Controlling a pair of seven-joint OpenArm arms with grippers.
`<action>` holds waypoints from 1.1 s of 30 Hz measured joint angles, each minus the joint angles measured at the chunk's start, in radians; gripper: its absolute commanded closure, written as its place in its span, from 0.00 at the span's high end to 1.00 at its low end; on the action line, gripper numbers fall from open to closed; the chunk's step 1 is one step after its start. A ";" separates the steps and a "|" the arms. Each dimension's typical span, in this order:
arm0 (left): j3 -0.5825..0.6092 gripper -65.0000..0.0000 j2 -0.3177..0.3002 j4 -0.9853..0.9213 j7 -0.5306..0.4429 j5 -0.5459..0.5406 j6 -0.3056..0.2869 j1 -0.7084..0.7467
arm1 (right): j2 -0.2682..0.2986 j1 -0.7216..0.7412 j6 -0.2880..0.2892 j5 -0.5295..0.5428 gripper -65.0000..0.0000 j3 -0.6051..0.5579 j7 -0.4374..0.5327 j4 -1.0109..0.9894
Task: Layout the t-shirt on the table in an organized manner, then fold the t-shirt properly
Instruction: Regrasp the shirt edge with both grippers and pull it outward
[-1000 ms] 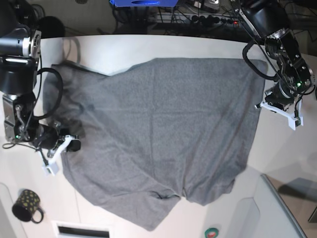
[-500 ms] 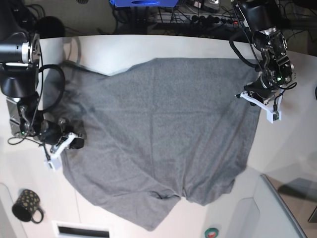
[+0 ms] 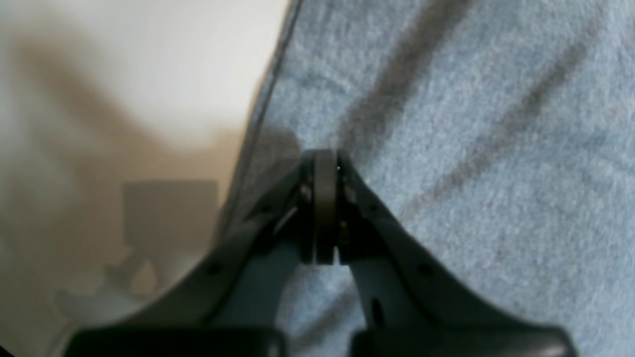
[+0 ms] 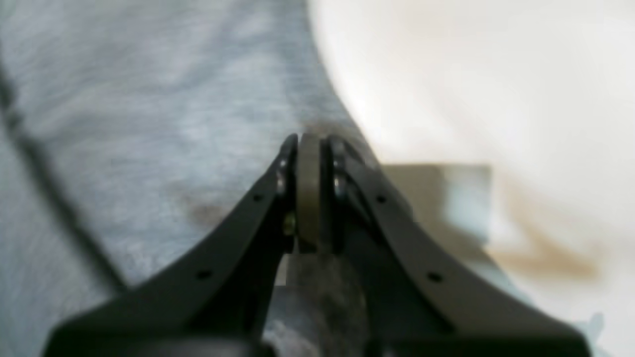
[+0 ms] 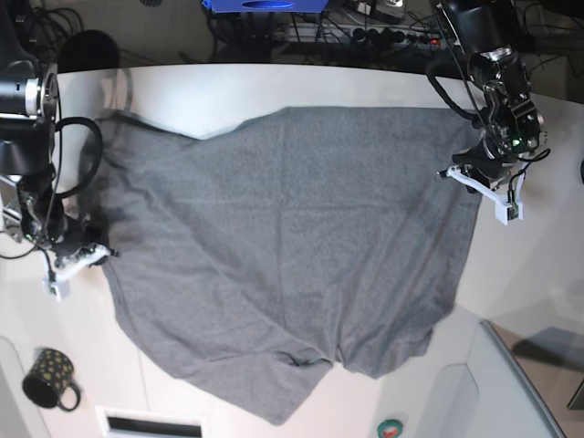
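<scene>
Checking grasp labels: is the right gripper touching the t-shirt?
Touching. The right wrist view shows the right gripper shut on the t-shirt edge, its fingers resting on the grey cloth.

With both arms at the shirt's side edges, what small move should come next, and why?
Probably draw the right end effector slightly further outward. It looks pinched shut on the t-shirt edge, and the cloth near it lies creased, with the hem uneven on the table. The left end effector sits shut at the opposite edge.

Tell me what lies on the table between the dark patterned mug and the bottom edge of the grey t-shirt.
A black rectangle with a white border, as the base view shows: it sits between the dark spotted mug and the heather-grey cotton t-shirt.
</scene>
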 measured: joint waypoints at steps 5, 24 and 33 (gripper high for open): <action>-0.002 0.00 -0.018 -0.001 0.000 0.000 0.000 0.000 | 0.003 0.007 -0.071 0.019 0.05 0.000 0.015 -0.024; 0.002 0.00 -0.048 0.042 0.000 -0.011 0.000 0.062 | -0.010 -0.488 -0.098 0.018 0.07 0.145 0.079 0.866; -0.001 0.00 -0.072 0.201 -0.004 -0.014 -0.003 0.125 | -0.248 -0.856 -0.114 0.003 0.53 0.385 -0.076 1.151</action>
